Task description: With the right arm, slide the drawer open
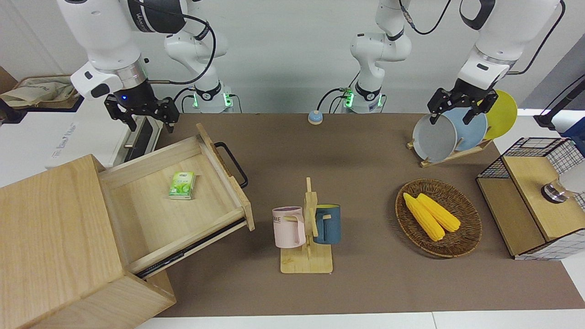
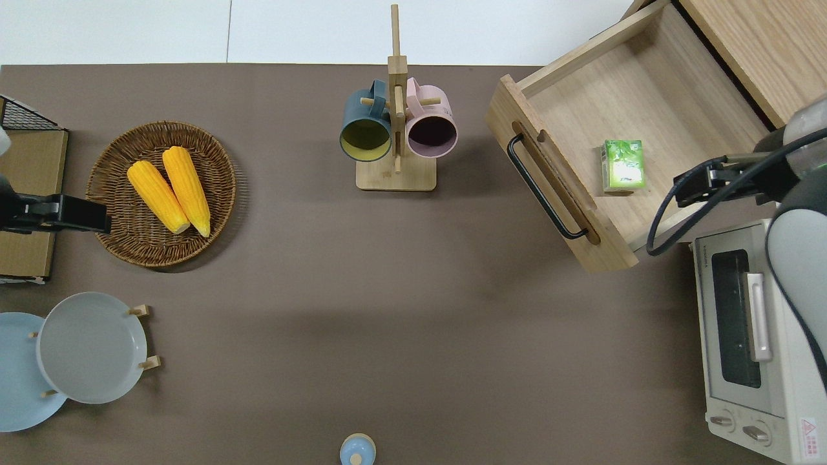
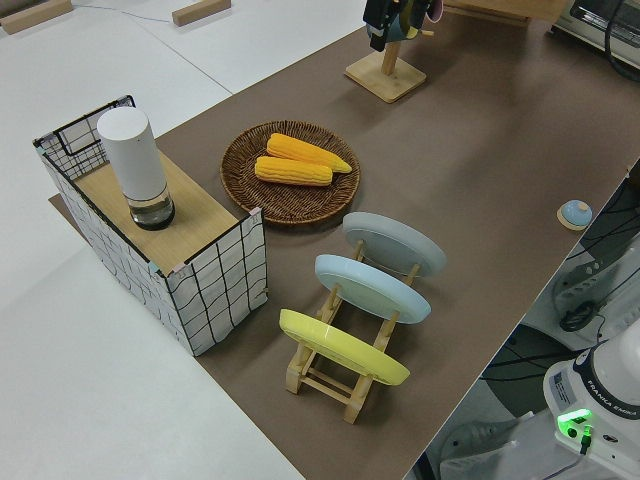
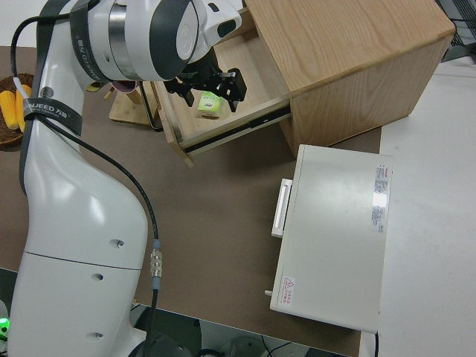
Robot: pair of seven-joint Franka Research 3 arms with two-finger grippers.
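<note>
1. My right pincer (image 1: 140, 115) hangs in the air with its fingers spread and nothing in them, over the drawer's rim nearest the toaster (image 2: 749, 336). My left arm is parked.
2. The drawer (image 2: 652, 110) stands pulled well out of the cabinet (image 1: 50, 228), at the right arm's end of the tabletop (image 2: 362, 297).
3. I judge it stiff wood on runners, light, carrying only a small green box (image 2: 623, 165). The black bar handle (image 2: 544, 188) is the place to grip.

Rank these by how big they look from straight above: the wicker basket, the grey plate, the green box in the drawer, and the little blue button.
1. Wicker basket, largest.
2. Grey plate, clearly smaller.
3. Green box and blue button: both small and look alike, and the button is cut off at the view's edge, so I won't rank them.
</note>
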